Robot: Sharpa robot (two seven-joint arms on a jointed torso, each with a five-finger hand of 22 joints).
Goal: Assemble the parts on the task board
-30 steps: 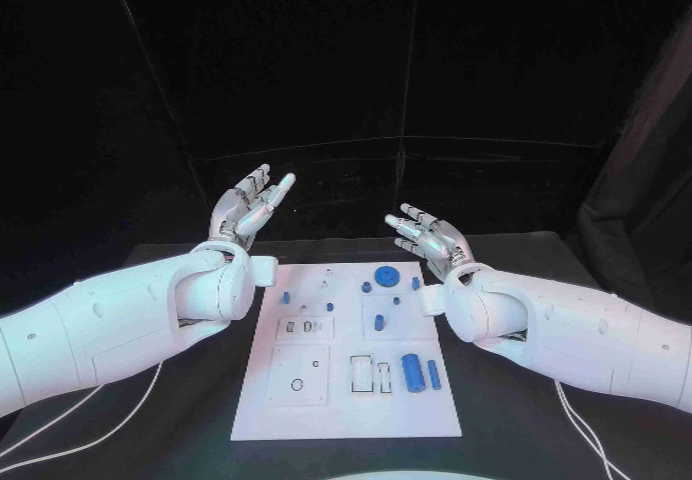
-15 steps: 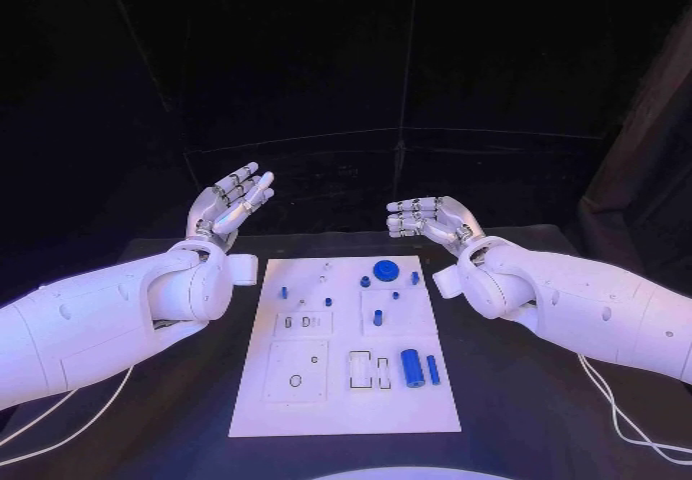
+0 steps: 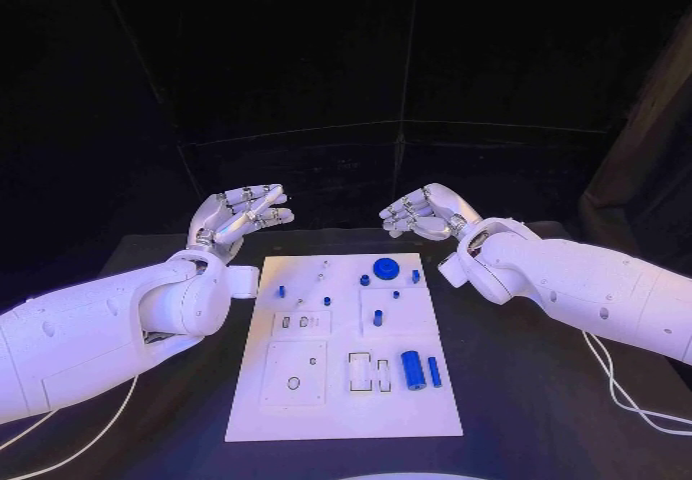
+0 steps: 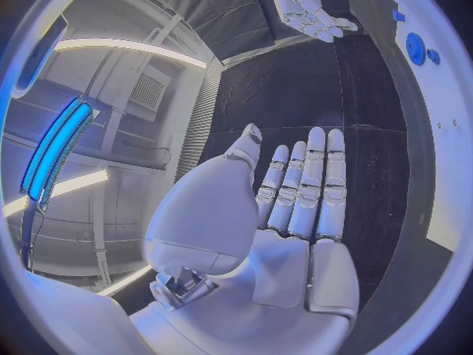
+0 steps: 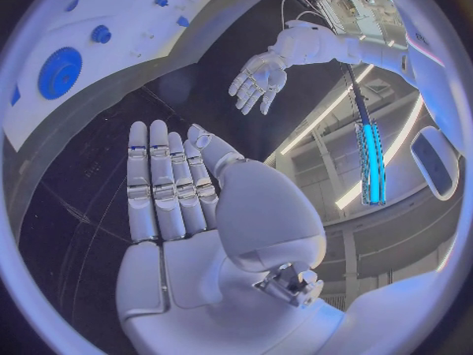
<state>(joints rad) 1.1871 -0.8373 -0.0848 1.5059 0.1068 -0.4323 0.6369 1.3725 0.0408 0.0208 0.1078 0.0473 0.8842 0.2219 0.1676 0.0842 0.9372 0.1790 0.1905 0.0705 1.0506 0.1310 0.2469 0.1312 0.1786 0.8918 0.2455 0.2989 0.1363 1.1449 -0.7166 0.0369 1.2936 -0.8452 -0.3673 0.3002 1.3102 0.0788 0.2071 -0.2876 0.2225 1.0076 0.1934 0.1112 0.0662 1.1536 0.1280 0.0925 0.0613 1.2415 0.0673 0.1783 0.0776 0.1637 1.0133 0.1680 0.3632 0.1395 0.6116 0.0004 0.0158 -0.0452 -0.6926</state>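
Parts [image 3: 413, 370] lie on the flat white board [image 3: 343, 425] in the middle of the black table [image 3: 534, 400]. Both hands hang past its far end, holding nothing: left hand [image 3: 240, 215] and right hand [image 3: 427, 213], fingers apart. I think a clumsy reach could knock the smooth little blue pegs, and the round ones could roll away

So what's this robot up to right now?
It is meant to fit small blue parts into a white board on the black table. Right now it handles nothing: the left hand and the right hand hang in the air beyond the board's far end, empty, fingertips pointing toward each other. The parts lie untouched on the board.
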